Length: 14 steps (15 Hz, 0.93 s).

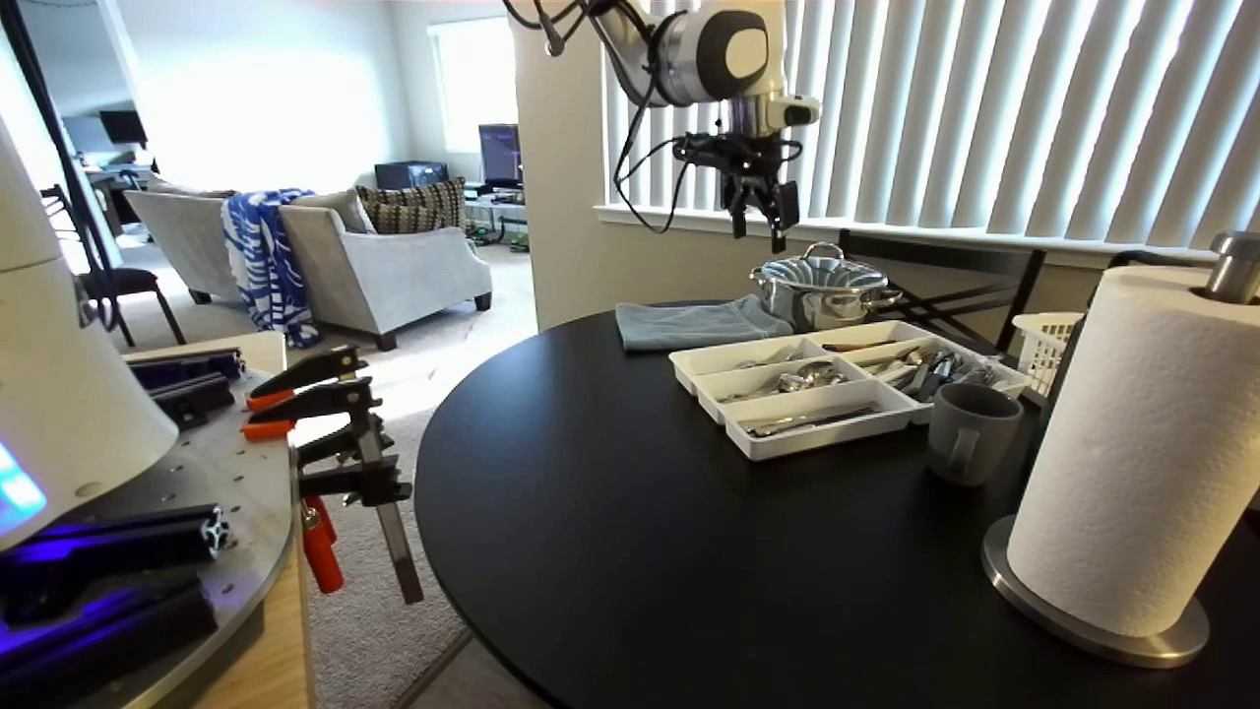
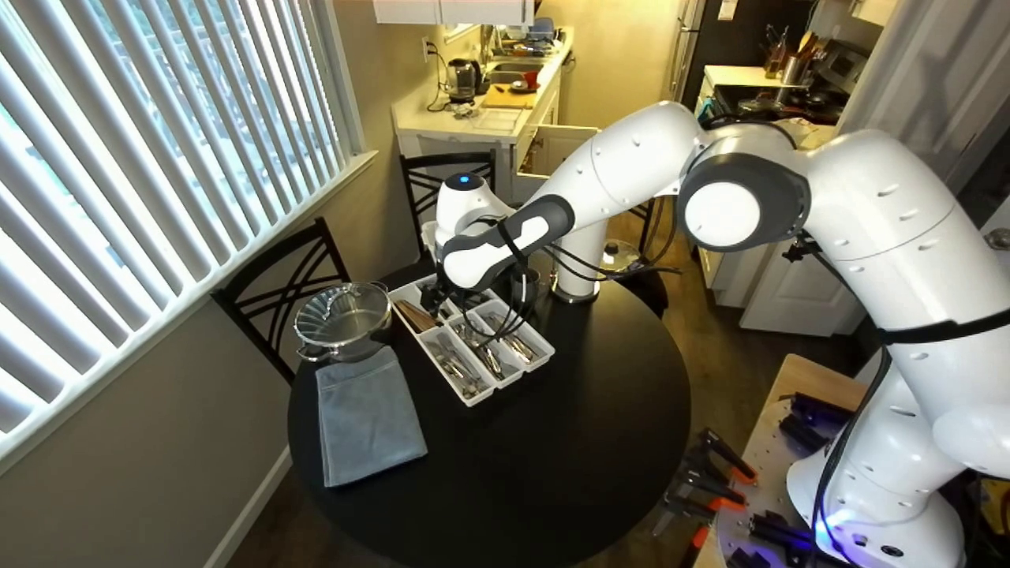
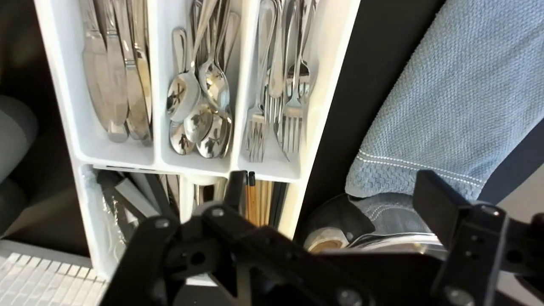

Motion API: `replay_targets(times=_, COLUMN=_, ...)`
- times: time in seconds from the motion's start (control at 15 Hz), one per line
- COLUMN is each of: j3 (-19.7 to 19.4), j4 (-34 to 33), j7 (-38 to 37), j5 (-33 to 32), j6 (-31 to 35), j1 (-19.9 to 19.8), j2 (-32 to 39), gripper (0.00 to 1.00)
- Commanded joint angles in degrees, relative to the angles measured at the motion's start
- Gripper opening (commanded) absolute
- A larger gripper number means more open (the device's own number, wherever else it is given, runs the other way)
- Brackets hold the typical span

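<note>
The gripper [image 3: 333,189] hangs in the air above the round black table [image 1: 591,512], its fingers [image 3: 437,202] spread wide with nothing between them. Nearest to it are the white tray [image 1: 837,433] and the shiny metal pot [image 1: 822,305]. In the wrist view one fingertip shows in front of the tray, beside the chopsticks [image 3: 263,199], and the other in front of the pot and the edge of the blue-grey towel [image 3: 450,102]. The tray lies flat on the table, split into compartments: knives [image 3: 117,85], spoons [image 3: 185,97] and forks [image 3: 293,123] lie in three side by side, with the chopsticks in the next row. The pot stands just beside the tray, and the folded towel lies next to it. Across the tray from the towel stands a grey mug [image 1: 973,433], near an upright paper towel roll [image 1: 1132,453]. A black chair [image 1: 955,252] stands behind the pot.
</note>
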<state>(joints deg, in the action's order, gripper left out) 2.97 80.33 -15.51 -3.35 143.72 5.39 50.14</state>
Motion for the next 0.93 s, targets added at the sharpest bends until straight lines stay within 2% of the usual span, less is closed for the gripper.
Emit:
replay_targets(times=0.0, j3=2.3, j4=-10.1, j7=5.9, j5=4.8, j6=-5.3, j1=-1.4, j2=7.8, gripper=1.00)
replay_targets(times=0.2, j3=3.4, j4=-16.3, j7=8.3, j5=6.2, j6=-11.4, j1=-1.0, j2=12.7, gripper=1.00)
replay_targets(times=0.33, j3=2.3, j4=-20.0, j7=6.9, j5=5.8, j6=-14.8, j1=0.1, j2=15.5, gripper=1.00)
replay_targets(times=0.53, j3=1.3, j4=-25.0, j7=6.1, j5=5.5, j6=-18.4, j1=0.5, j2=19.5, gripper=1.00)
replay_targets(times=0.87, j3=2.0, j4=-35.3, j7=8.0, j5=5.7, j6=-22.5, j1=0.1, j2=27.7, gripper=1.00)
